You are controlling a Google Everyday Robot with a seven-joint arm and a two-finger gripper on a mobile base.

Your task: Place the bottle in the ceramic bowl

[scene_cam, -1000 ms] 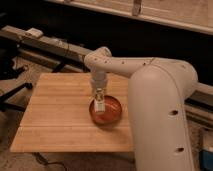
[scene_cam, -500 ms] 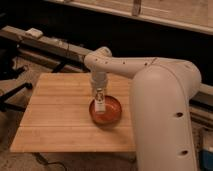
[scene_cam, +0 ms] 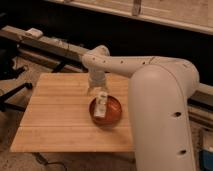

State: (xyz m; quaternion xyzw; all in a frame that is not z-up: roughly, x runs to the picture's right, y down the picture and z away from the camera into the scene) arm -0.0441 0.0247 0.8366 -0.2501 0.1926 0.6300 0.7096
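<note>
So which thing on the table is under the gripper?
The bowl, reddish-brown and round; the gripper hangs over it, open, with the white bottle released in the bowl.

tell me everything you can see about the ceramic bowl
The ceramic bowl is round, shallow and glossy, reddish-brown to orange. It sits upright on the wooden table, toward the right side. The gripper hangs directly over it, open, with the white bottle released and resting in its interior.
</note>
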